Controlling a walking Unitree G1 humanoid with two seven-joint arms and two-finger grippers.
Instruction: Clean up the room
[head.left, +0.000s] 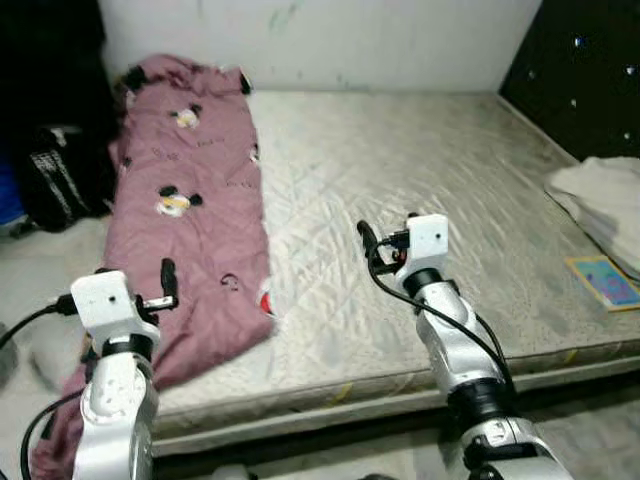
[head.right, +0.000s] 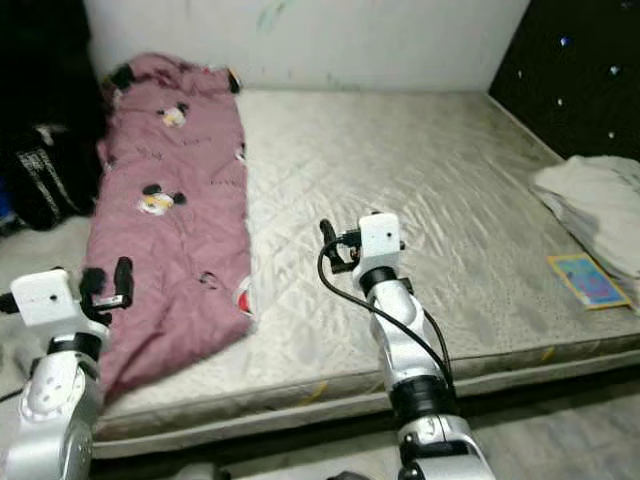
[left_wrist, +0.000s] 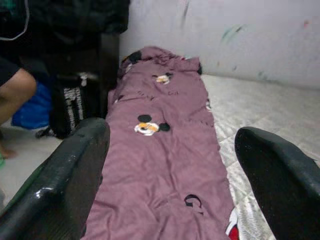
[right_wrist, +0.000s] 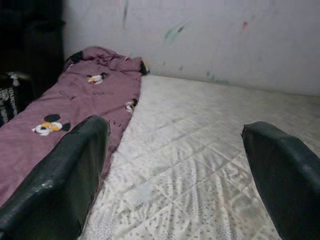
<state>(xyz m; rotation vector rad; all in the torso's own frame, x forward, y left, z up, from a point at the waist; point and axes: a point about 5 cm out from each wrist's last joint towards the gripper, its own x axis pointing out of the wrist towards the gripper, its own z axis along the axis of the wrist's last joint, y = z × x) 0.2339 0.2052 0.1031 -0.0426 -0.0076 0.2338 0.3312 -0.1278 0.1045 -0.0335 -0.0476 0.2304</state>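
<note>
A long pink blanket printed with cartoon mice lies along the left side of a bare grey mattress, its near end hanging over the front edge. My left gripper is held open above the blanket's near end, nothing between its fingers. My right gripper is open too, raised over the middle of the mattress front, to the right of the blanket. It holds nothing.
A folded white cloth and a colourful booklet lie at the mattress's right side. A black bag stands on the floor to the left, by a person's bare leg. A white wall runs behind.
</note>
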